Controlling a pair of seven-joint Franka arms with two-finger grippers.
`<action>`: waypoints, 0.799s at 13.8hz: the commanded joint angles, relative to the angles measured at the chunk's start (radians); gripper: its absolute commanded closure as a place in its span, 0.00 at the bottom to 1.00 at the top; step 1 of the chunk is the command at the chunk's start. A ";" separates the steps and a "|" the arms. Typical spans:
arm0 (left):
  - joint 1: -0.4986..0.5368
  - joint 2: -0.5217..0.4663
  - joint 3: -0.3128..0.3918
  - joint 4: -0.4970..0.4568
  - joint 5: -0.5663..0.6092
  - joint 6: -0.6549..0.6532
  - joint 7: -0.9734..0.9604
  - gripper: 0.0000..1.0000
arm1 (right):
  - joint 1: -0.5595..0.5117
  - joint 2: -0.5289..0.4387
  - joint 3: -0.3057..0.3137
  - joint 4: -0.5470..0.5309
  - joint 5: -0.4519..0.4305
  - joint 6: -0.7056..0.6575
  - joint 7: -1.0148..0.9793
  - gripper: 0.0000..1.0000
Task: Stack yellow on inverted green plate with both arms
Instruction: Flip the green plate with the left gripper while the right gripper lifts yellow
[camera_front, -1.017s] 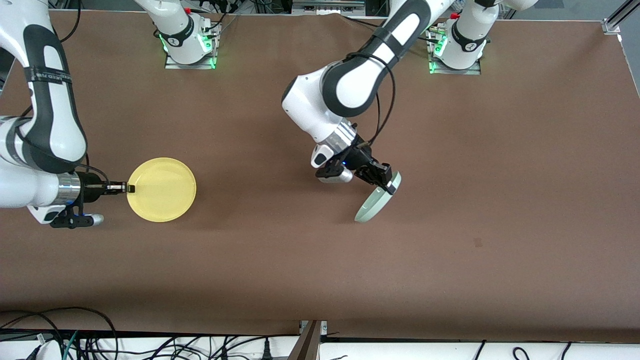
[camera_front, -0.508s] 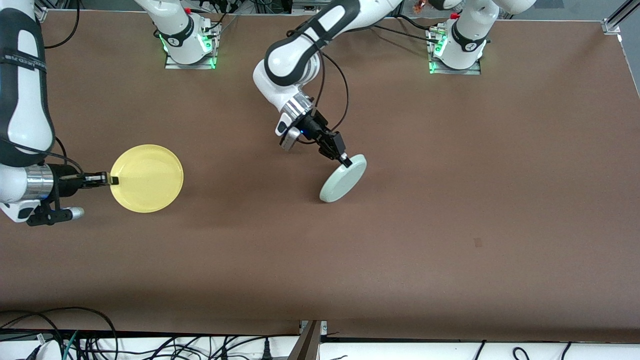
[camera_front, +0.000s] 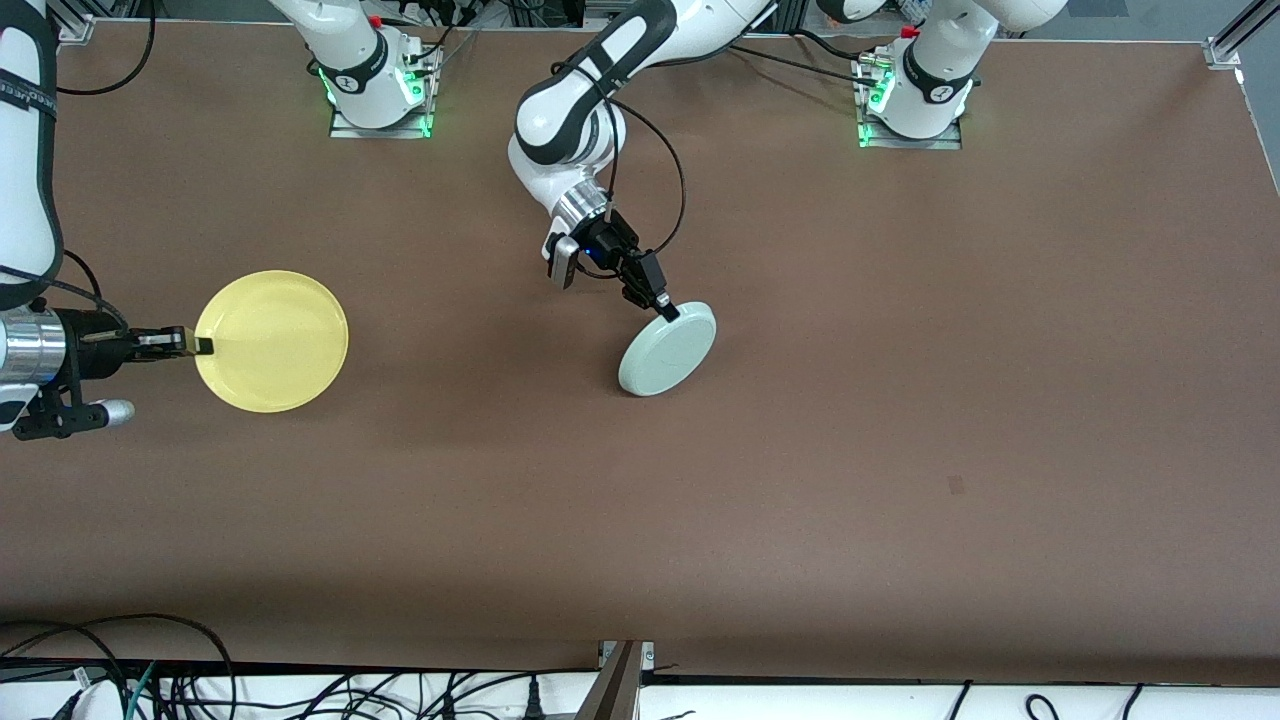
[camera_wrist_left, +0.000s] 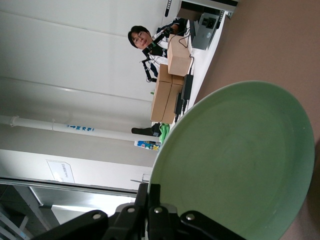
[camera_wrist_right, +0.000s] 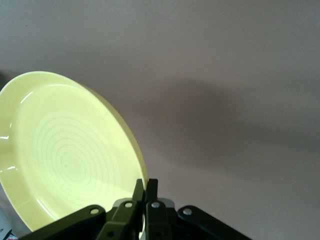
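We see the left gripper (camera_front: 664, 309) clamped on the rim of the green plate (camera_front: 668, 349), which hangs tilted over the middle of the table (camera_front: 900, 400), its underside turned toward the front camera. In the left wrist view, the fingers (camera_wrist_left: 150, 200) pinch that rim at the frame's edge, and part of the plate's (camera_wrist_left: 235, 160) edge is cut off. The right gripper (camera_front: 197, 345) is closed on the rim of the yellow plate (camera_front: 272, 341), held steeply tilted over the right arm's end of the table. Most of the right arm is cut off at the frame's edge. Whether either plate touches the table we cannot tell.
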 joint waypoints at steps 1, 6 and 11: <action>-0.023 0.041 0.017 0.046 0.020 -0.015 0.004 1.00 | -0.002 0.003 0.010 0.007 0.011 -0.018 -0.014 1.00; -0.043 0.041 0.010 0.044 0.015 -0.011 0.003 0.00 | 0.017 0.009 0.010 0.003 0.011 -0.020 -0.010 1.00; -0.107 0.033 0.002 0.046 -0.079 -0.014 -0.044 0.00 | 0.021 0.011 0.010 -0.010 0.011 -0.018 -0.015 1.00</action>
